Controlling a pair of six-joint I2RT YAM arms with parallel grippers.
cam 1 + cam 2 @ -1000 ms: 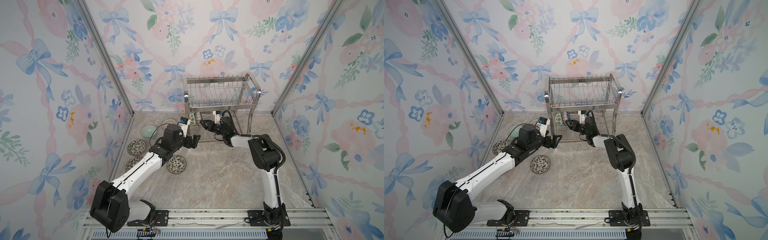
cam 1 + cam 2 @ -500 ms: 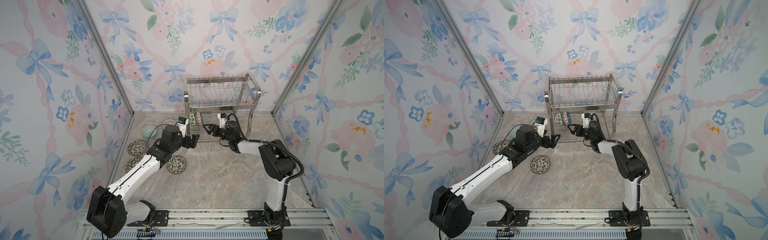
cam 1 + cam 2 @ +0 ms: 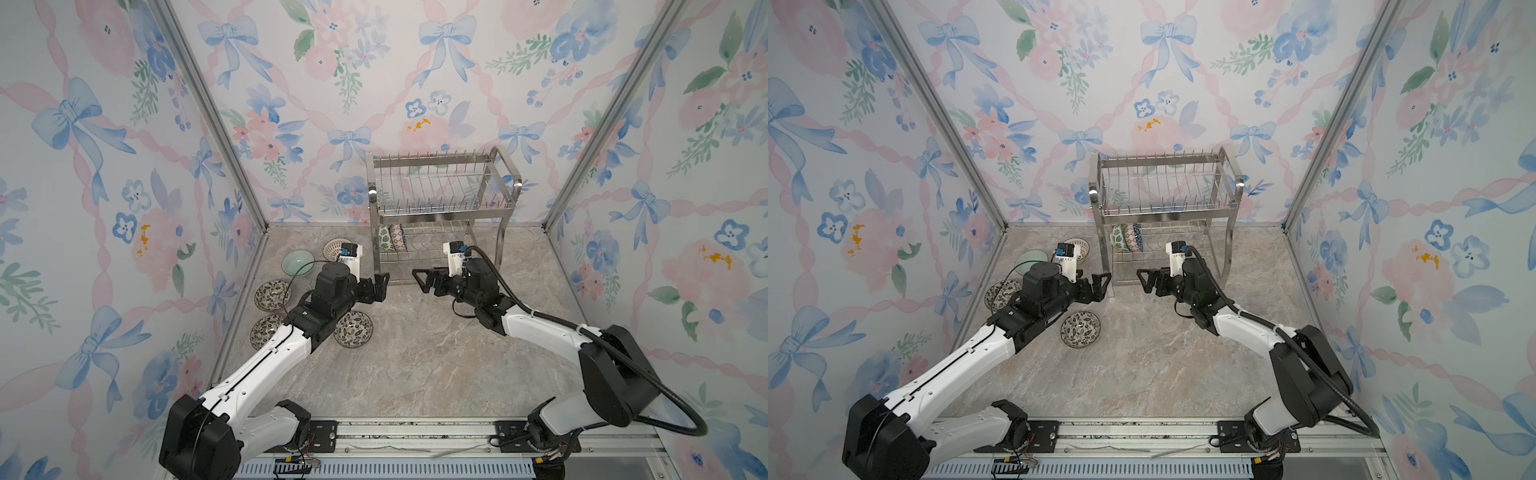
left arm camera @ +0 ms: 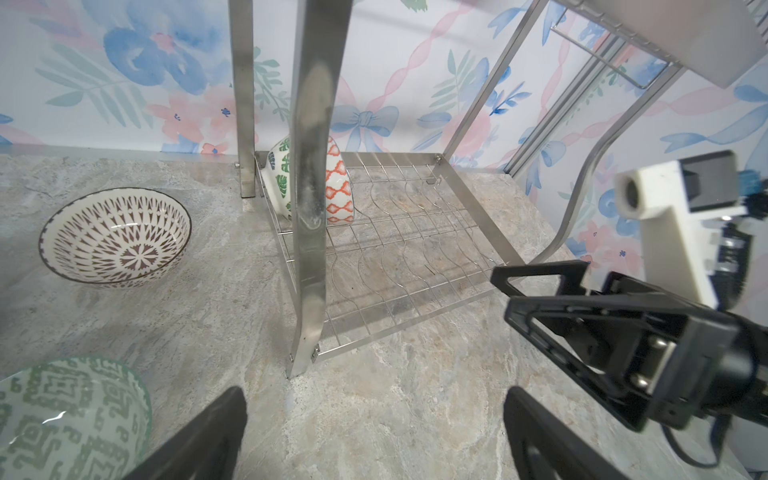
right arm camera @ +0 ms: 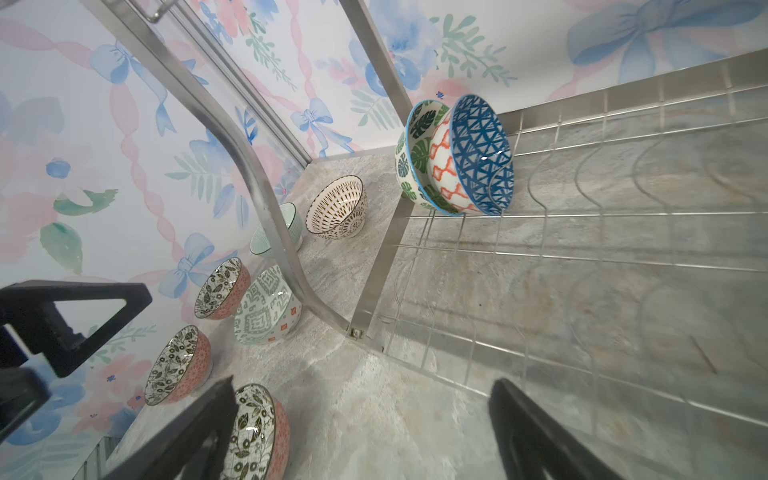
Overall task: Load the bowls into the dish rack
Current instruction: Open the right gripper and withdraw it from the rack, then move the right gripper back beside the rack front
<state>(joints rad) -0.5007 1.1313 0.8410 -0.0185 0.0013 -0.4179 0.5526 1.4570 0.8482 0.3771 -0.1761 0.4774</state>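
Note:
The dish rack (image 3: 440, 216) (image 3: 1167, 214) stands against the back wall. Two bowls stand on edge at the left end of its lower tier: a green-leaf bowl (image 5: 415, 141) (image 4: 280, 174) and, nested in it, a blue-triangle bowl (image 5: 478, 153) with a red lattice outside (image 4: 338, 187). My right gripper (image 3: 424, 280) (image 5: 363, 384) is open and empty, in front of the lower tier. Facing it, my left gripper (image 3: 376, 289) (image 4: 374, 395) hangs open and empty by the rack's front left leg (image 4: 309, 166).
Loose bowls lie on the floor left of the rack: a pale green one (image 3: 298, 262), a brown-patterned one (image 4: 116, 237), a green geometric one (image 5: 266, 307) and three dark floral ones (image 3: 353, 329) (image 3: 272, 294) (image 3: 266, 330). The left wall is close behind them.
My right gripper has drawn back out of the rack's lower tier and opened wide, leaving the blue-triangle bowl standing there. The left arm has barely moved.

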